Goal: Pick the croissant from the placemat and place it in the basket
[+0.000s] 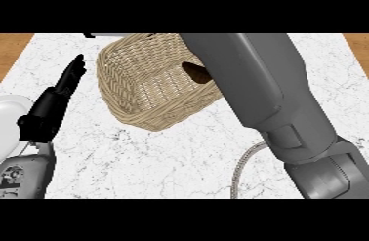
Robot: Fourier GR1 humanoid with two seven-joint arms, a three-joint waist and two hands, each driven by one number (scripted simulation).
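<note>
the right forearm reaches over the wicker basket; the left hand rests open at left.

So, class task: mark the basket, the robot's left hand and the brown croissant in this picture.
basket (122,96): head view, on its woven left wall.
left hand (61,91): head view, on the black hand at the left.
croissant (196,73): head view, on the brown piece showing inside the basket beside the right forearm.

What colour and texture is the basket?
The basket is pale tan woven wicker, shown best, and only, in the head view.
</note>
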